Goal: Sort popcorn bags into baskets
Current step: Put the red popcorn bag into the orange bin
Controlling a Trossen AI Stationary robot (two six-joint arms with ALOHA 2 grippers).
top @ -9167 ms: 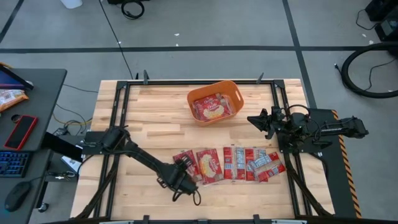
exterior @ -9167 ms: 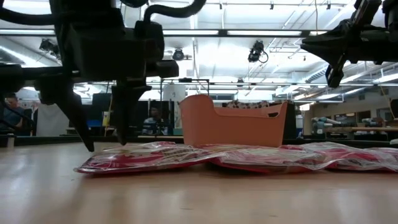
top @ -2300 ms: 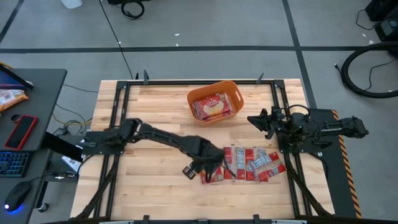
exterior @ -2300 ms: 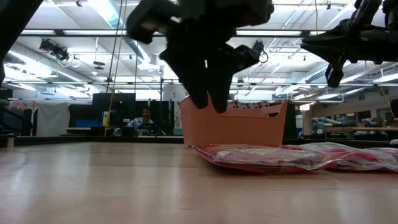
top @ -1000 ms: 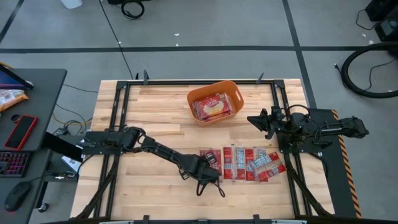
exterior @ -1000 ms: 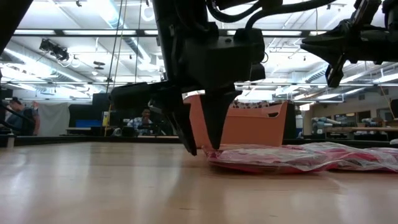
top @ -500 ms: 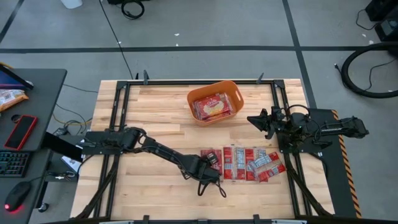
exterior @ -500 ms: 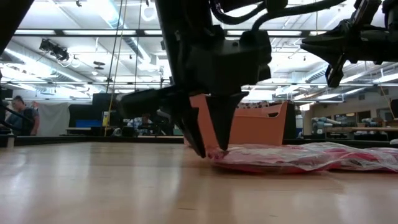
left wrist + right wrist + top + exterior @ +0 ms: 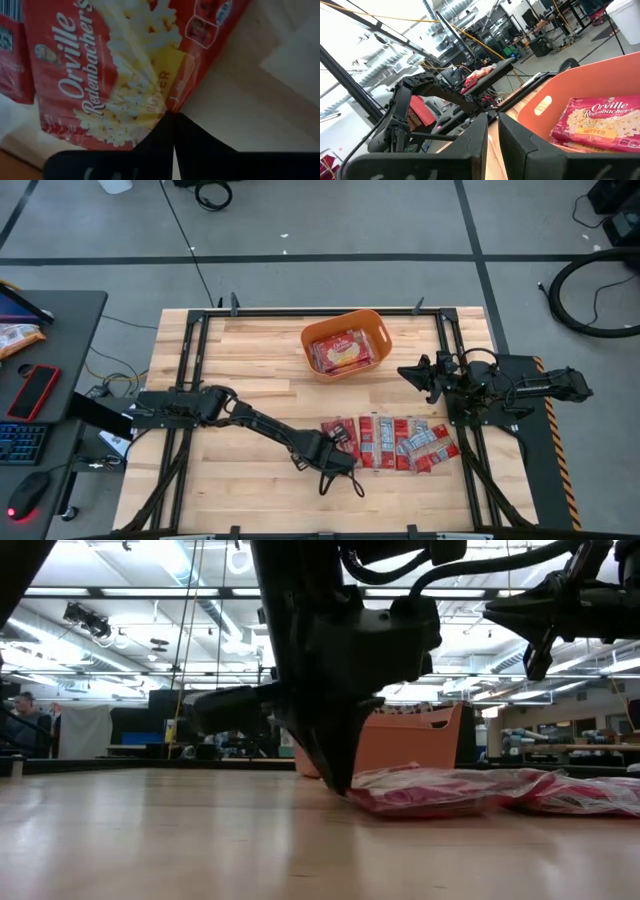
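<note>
A large red popcorn bag with a yellow-cream centre (image 9: 125, 75) lies at the left end of a row of narrower red packets (image 9: 405, 445) on the wooden table. My left gripper (image 9: 337, 453) stands over this bag's near-left edge and is shut on it (image 9: 342, 783). The orange basket (image 9: 381, 330) sits at the far middle with popcorn bags (image 9: 343, 352) lying flat in it. My right gripper (image 9: 492, 137) hovers above the table's right side beside the basket, with a narrow gap between its fingers and nothing in it. My left gripper pinches the large bag's edge (image 9: 169, 106) between its two fingertips, about midway along that side. The fingers come from above, pointing down. The bag lies on the table, its plastic puckered up just beside the fingers (image 9: 385, 785).
Black frame rails (image 9: 200, 330) run along the table's left and right sides. Bare wood lies left of and behind the row of packets. A desk with a keyboard and phone (image 9: 35, 390) stands off the table's left edge.
My left gripper, which stood open astride the large bag's edge, has sunk a little and shut on it. The bag's edge has bunched up beside the fingers, and the rest of the bag has stayed on the table.
</note>
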